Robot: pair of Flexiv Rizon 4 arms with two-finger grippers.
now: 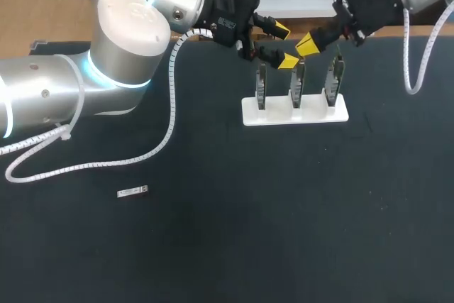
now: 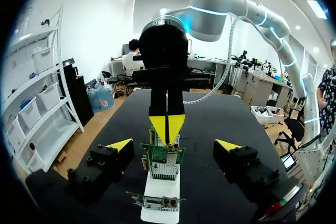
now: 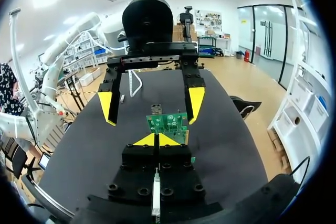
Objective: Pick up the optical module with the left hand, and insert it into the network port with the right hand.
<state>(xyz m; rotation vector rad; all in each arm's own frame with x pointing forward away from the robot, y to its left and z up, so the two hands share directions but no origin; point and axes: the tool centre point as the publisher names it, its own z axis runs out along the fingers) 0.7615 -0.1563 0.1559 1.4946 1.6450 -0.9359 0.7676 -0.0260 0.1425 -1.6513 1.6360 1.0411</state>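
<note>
Module (image 1: 132, 191) untouched on bench (image 1: 248, 239); left jaws wide open, empty; right jaws closed, empty. Pickup, insertion pending.

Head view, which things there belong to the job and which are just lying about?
Job: optical module, lying flat; three upright network cards; left gripper, open; right gripper, shut.
Just there: white stand under the cards; black table.

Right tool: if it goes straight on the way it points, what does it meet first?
Probably the upright green circuit board, directly ahead of the shut tips of the right tool. Depth is unclear, so they may already be close to touching.
</note>
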